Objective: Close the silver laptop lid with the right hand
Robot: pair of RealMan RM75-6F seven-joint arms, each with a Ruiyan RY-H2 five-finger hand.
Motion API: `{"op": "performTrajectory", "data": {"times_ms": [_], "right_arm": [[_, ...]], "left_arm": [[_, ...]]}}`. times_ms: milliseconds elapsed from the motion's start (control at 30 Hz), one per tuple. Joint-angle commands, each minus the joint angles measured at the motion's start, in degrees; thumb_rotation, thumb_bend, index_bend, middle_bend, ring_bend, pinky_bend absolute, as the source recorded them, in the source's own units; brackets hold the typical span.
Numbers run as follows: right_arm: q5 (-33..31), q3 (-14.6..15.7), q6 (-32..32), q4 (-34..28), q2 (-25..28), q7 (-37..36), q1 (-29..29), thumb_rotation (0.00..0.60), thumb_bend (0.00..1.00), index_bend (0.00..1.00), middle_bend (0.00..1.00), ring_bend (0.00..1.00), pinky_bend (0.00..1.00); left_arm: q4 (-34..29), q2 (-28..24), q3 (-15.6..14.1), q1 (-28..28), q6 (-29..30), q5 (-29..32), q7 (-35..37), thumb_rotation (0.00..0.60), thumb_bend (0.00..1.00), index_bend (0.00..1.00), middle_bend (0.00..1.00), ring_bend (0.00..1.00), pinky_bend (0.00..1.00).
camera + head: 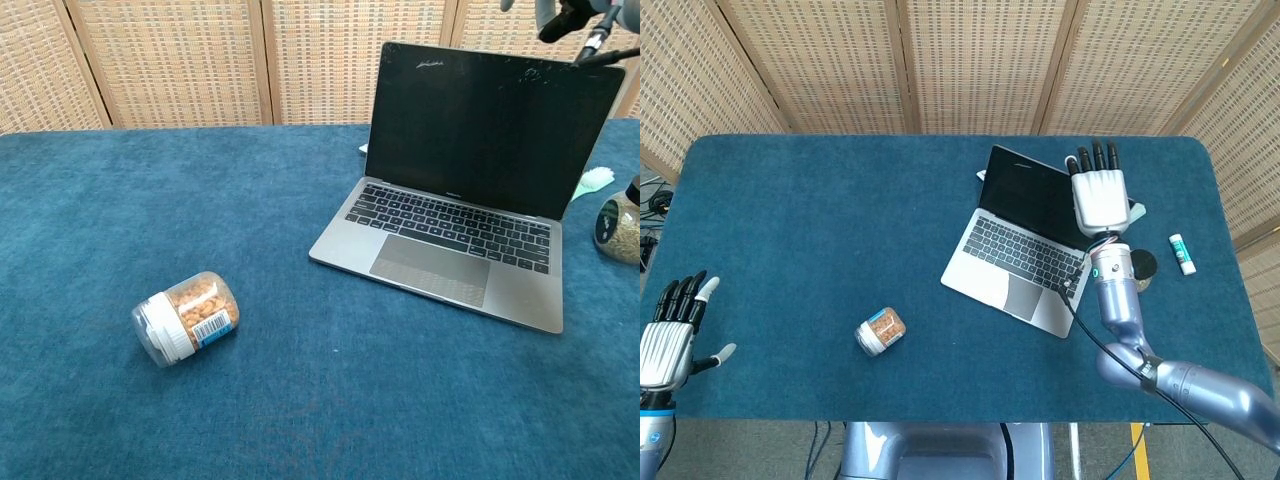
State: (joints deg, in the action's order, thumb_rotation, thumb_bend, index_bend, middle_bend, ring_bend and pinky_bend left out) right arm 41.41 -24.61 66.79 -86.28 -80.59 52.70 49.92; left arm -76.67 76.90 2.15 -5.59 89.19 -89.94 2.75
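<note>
The silver laptop [1025,245] [470,190] stands open on the blue table, its dark screen upright and facing the near left. My right hand [1099,192] hovers flat, fingers stretched, over the right end of the lid's top edge and just behind it. Only a dark bit of that hand [570,15] shows in the chest view, above the lid's top right corner. Whether it touches the lid cannot be told. My left hand [672,332] is open at the table's near left edge, far from the laptop.
A plastic jar of nuts [880,331] [185,316] lies on its side near the front middle. A dark-lidded jar [1139,267] [618,225] stands right of the laptop. A white tube [1182,253] lies further right, and a pale green item [595,180] behind the lid.
</note>
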Motion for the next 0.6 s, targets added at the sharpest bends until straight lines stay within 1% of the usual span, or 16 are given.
{"op": "performTrajectory", "data": {"times_ms": [33, 200, 367, 500, 600], "right_arm": [[-1.03, 0.34, -0.57, 1.76, -0.96, 0.47, 1.36, 0.600, 1.00, 0.23, 0.16, 0.02, 0.05], [-2.80, 0.31, -1.63, 4.86, -2.75, 0.95, 3.41, 0.600, 1.00, 0.23, 0.16, 0.02, 0.06], [-5.27, 0.25, -2.42, 9.18, -5.83, 0.80, 5.68, 0.600, 1.00, 0.23, 0.16, 0.02, 0.06], [-7.48, -0.71, -2.15, 10.68, -7.26, -0.42, 6.41, 0.600, 1.00, 0.23, 0.16, 0.02, 0.06], [-10.55, -1.70, -2.30, 10.97, -7.53, -0.37, 6.85, 0.600, 1.00, 0.23, 0.16, 0.02, 0.06]], "left_arm": [[0.13, 0.06, 0.09, -0.06, -0.14, 0.20, 0.06, 0.600, 0.01, 0.00, 0.00, 0.00, 0.00], [0.44, 0.13, 0.31, -0.11, -0.23, 0.57, 0.15, 0.600, 0.01, 0.00, 0.00, 0.00, 0.00], [0.62, 0.14, 0.40, -0.08, -0.20, 0.83, 0.18, 0.600, 0.01, 0.00, 0.00, 0.00, 0.00], [0.74, 0.18, 0.41, -0.14, -0.26, 0.88, 0.05, 0.600, 0.01, 0.00, 0.00, 0.00, 0.00], [0.75, 0.17, 0.42, -0.19, -0.31, 0.91, 0.10, 0.600, 0.01, 0.00, 0.00, 0.00, 0.00]]}}
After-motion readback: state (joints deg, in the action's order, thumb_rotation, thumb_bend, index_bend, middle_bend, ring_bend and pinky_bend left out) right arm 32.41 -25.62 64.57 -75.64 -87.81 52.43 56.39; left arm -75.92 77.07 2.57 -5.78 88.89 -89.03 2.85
